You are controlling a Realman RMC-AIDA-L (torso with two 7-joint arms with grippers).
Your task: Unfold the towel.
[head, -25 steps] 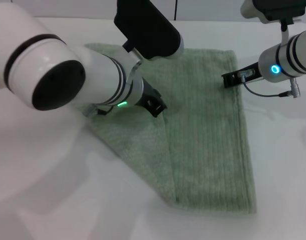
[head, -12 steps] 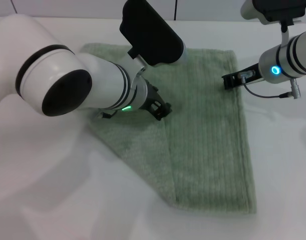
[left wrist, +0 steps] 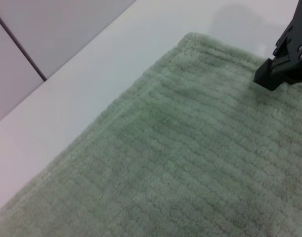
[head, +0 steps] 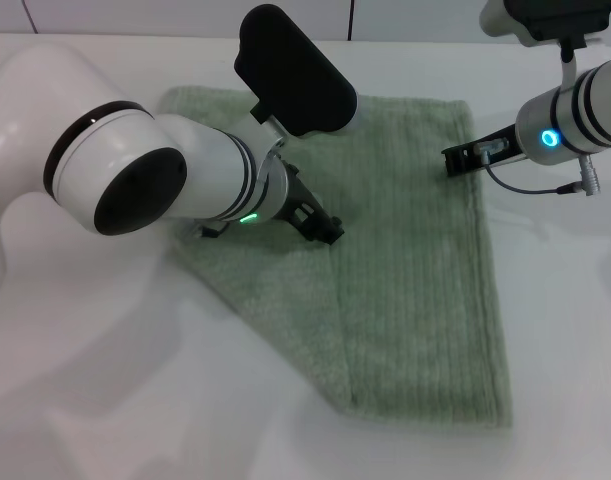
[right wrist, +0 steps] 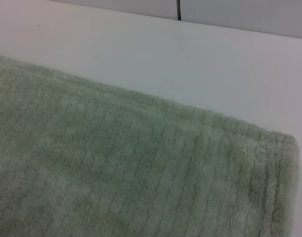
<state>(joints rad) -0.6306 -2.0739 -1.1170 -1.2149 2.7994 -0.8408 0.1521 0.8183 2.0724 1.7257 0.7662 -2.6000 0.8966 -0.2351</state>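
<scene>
Although the towel [head: 415,290] lies flat on the white bench [head: 135,400], it remains folded: in the head view a fold edge runs from the centre of the frame down to the lower centre, and a triangular layer extends from it toward the left. The nearest corner sits at lower right of the frame; the cloth widens from there toward the upper centre. Judged from this layout, the unfolding is at an early stage, with no layer yet lifted or opened.

The left gripper [head: 320,222] is low over the towel at centre frame, its dark tips at or close to the fold line. Contact with the cloth cannot be confirmed, and whether its jaws are spread or pressed together cannot be told.

Farther back, the right gripper [head: 463,160] sits at upper right of the frame, over the towel near its right edge. Its jaws appear pressed together or nearly so, but this cannot be confirmed; no cloth is seen held.

Remaining work: grasp the upper layer and draw it open to full size.
</scene>
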